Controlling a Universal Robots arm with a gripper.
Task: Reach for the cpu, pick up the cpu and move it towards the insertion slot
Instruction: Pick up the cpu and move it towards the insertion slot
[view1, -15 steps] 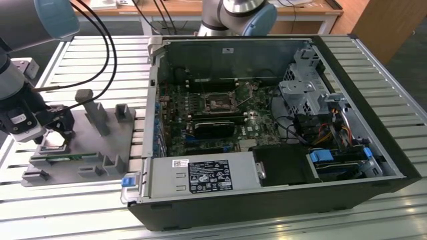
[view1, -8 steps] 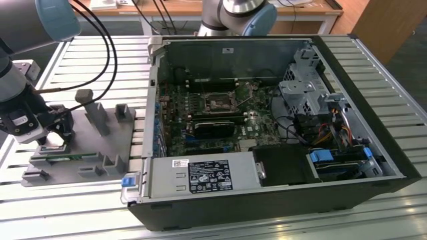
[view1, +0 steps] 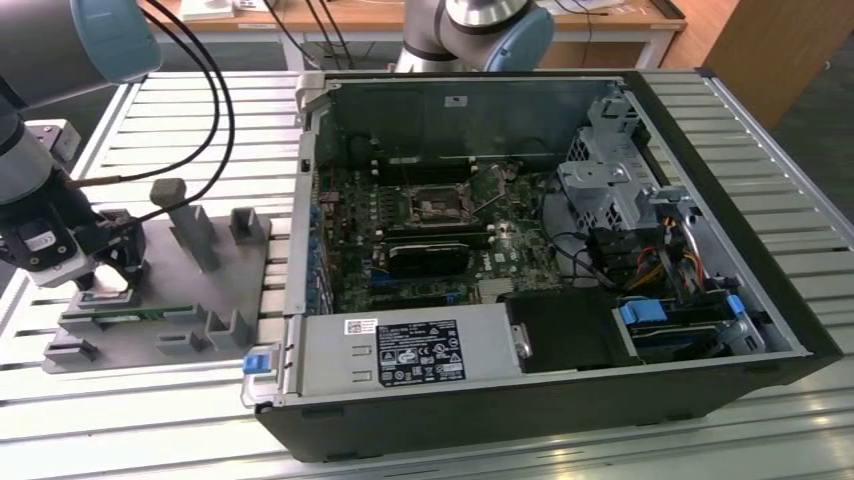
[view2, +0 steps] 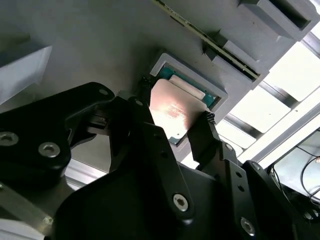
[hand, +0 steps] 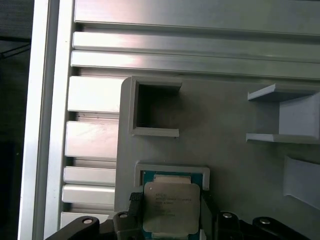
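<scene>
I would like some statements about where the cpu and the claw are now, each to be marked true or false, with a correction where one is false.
1. The claw is at the grey fixture, on the exterior view's left of the computer case. True.
2. The cpu sits in the insertion slot. False: it is at its grey nest on the fixture, between the claw's fingers.
3. The case is open, and the motherboard shows. True.
4. The cpu's silvery top is turned away from both wrist views. False: it faces them.
5. The claw is open, well clear of the cpu. False: its fingers rest against two opposite edges.
</scene>
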